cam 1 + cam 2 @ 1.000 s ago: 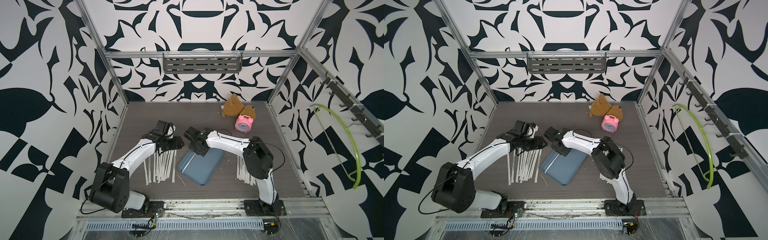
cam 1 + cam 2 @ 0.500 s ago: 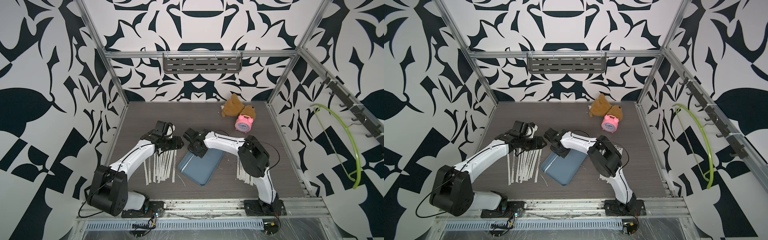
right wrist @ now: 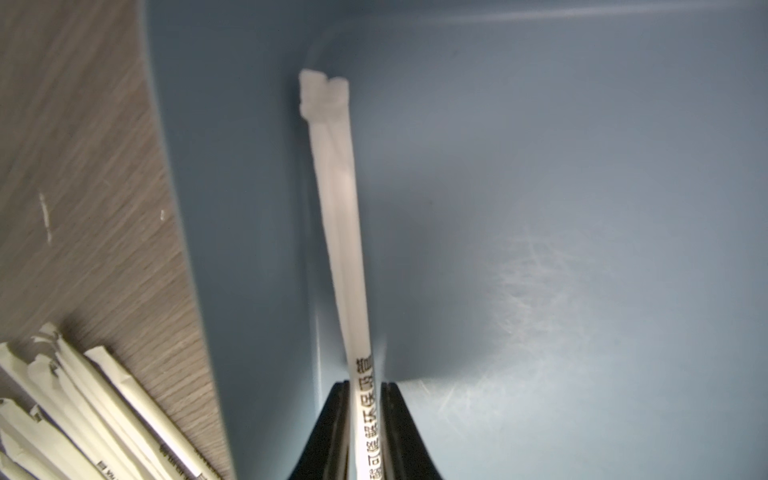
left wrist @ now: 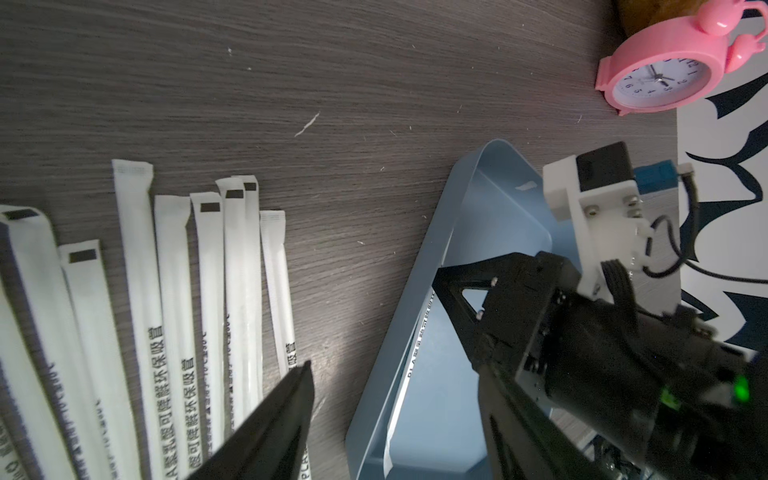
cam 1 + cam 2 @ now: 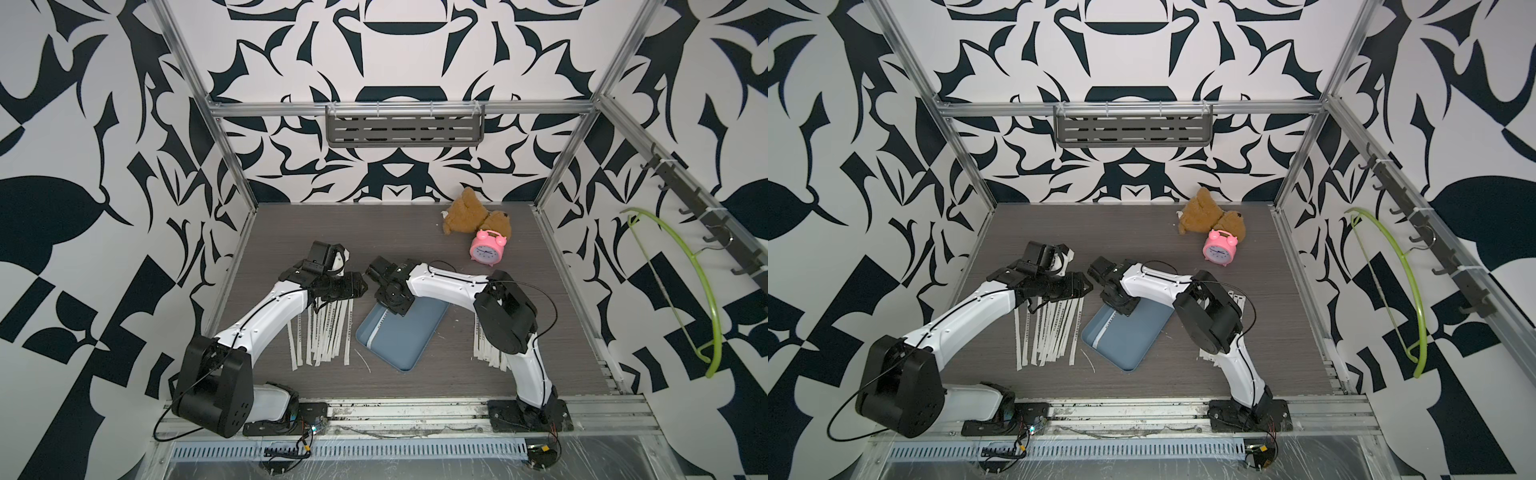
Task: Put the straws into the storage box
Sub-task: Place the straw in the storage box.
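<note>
White straw (image 3: 338,232) in storage box (image 3: 540,166) between slightly parted right gripper (image 3: 364,388); left gripper (image 5: 358,290) spread.

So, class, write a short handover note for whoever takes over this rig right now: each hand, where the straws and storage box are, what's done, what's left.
Left hand: open, empty, over the far end of the left pile.
Right hand: low in the storage box, fingers flanking one straw lying inside; grip unclear.
Done: only that straw is in the box.
Left: left pile beside the box and right pile, partly hidden by the right arm, both on the table.
</note>
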### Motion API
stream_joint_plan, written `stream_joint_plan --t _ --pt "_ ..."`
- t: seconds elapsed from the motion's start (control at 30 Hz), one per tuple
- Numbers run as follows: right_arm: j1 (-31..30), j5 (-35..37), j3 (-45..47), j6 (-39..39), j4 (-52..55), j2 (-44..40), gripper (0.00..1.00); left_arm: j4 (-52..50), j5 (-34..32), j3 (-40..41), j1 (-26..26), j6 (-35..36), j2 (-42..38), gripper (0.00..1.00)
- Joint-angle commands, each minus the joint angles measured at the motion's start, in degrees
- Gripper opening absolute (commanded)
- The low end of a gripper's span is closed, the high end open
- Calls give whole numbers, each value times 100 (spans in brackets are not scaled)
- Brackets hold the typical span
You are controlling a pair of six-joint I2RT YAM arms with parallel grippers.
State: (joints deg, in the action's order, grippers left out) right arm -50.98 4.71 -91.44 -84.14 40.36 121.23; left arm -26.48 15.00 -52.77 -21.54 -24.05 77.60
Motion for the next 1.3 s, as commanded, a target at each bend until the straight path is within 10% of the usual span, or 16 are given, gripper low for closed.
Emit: stream_joint_plan --t 0.0,1.27 --pt "10 73 30 208 8 -328 21 -162 29 129 9 -25 -139 69" --pt "-105 -69 847 953 -432 -1240 11 -425 -619 738 -14 -645 345 44"
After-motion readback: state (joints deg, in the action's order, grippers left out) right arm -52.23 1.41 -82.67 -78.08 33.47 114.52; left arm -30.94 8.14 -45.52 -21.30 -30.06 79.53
